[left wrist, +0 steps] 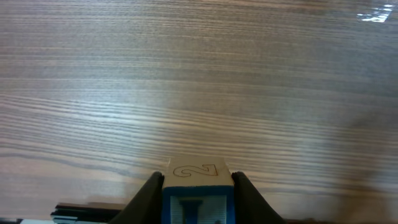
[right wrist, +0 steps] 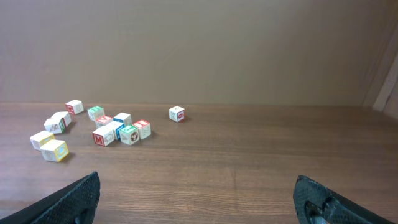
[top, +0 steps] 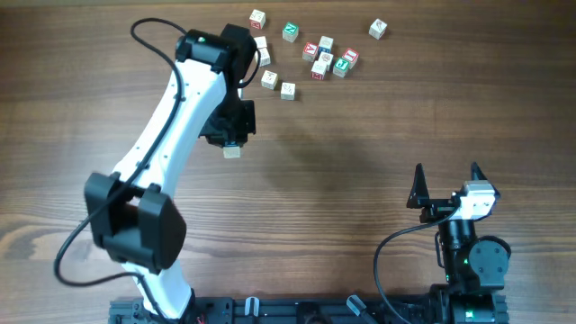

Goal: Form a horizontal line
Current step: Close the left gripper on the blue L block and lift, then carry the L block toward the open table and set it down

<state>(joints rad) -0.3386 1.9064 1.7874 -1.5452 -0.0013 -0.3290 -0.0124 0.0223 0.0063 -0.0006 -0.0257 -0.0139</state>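
One cube (top: 233, 151) is pinched tight in the left gripper (left wrist: 198, 182) at the table's (top: 360, 180) middle; the right gripper (right wrist: 196, 186) gapes empty. No horizontal line yet, loose cubes (top: 319, 56) huddle at the far edge. Release it tilted and it could tumble askew.

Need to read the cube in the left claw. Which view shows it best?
Left wrist: the cube sits close, markings clear, in the left claw. Overhead shows only its small pale top; right wrist misses it.
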